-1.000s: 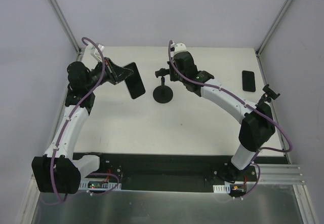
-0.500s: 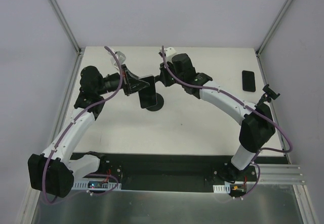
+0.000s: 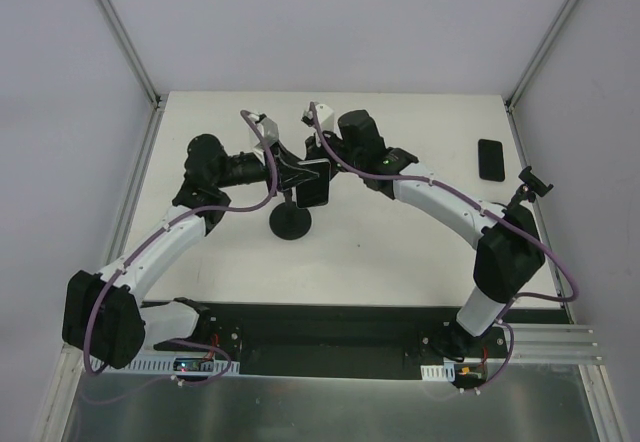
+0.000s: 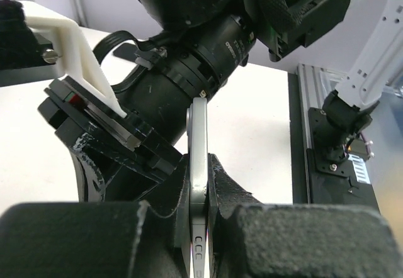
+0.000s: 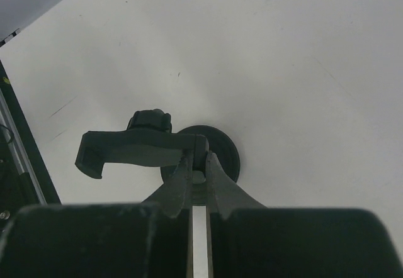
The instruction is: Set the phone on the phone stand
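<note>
My left gripper (image 3: 298, 175) is shut on a black phone (image 3: 314, 184) and holds it upright above the table. In the left wrist view the phone (image 4: 199, 139) shows edge-on between the two pads of that gripper (image 4: 199, 168). The black phone stand has a round base (image 3: 290, 220) on the table, just near and left of the phone. My right gripper (image 3: 313, 150) is shut on one end of the stand's cradle arm (image 5: 135, 149). The right wrist view shows this gripper (image 5: 199, 163) and the base (image 5: 217, 152) below. The phone is close beside the cradle; contact cannot be told.
A second black phone (image 3: 490, 159) lies flat at the table's right side. A small black clamp (image 3: 533, 181) stands near the right edge. The right arm's wrist (image 4: 208, 51) fills the space just behind the held phone. White walls and frame posts ring the table.
My left gripper has carried the phone right to the stand. My right gripper has moved left with the cradle, and the stand's base has shifted left and nearer.
</note>
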Controlling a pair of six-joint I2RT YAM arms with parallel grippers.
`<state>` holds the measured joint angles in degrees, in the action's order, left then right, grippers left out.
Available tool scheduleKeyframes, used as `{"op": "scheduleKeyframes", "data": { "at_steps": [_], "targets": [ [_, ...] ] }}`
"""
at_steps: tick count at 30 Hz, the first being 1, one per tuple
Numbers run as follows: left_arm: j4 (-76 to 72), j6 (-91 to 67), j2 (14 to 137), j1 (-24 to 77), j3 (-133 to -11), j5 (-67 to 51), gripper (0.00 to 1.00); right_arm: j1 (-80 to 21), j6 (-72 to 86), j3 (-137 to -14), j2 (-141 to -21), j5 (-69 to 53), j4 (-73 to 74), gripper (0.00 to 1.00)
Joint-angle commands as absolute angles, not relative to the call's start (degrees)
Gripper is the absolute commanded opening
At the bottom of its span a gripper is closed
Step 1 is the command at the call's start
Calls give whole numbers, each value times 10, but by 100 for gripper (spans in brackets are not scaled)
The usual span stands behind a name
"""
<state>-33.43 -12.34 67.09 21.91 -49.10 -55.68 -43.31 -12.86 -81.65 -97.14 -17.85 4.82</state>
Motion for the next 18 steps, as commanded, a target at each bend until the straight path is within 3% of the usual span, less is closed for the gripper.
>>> {"op": "scheduleKeyframes", "data": {
  "at_steps": [1, 18],
  "targets": [
    [-454, -96, 700, 217, -509, -643, 0, -425, -134, -811, -930, -258, 8, 1],
    [-566, -157, 790, 171, -530, -693, 0, -387, -97, -774, -924, -353, -58, 1]
  ]
}}
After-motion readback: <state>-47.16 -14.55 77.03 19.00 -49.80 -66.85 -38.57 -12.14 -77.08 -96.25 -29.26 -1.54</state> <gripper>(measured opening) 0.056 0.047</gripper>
